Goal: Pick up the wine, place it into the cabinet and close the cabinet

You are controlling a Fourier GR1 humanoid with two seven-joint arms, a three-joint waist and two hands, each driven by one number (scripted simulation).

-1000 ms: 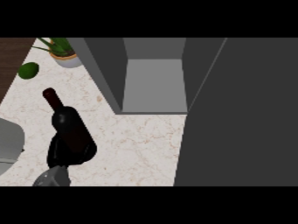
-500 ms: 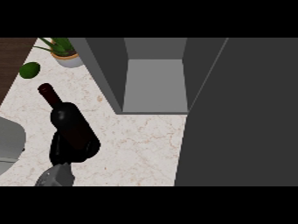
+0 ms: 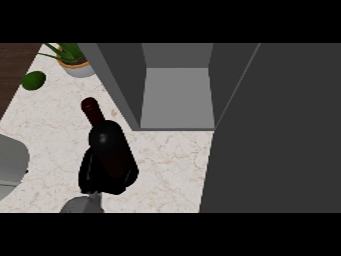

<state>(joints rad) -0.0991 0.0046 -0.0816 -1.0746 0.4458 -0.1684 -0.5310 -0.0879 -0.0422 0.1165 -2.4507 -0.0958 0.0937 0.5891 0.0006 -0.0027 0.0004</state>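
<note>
You have a single view, taken from the robot's head and aimed steeply down at the tabletop from close above. The open cabinet sits at 12 o'clock, a dark panel fills 3 o'clock, and a forearm enters at 7 o'clock.

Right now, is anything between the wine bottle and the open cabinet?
Only the left wall of the cabinet: the wine bottle, in the robot hand, is beside it, left of the opening. Nothing else visible intervenes.
</note>
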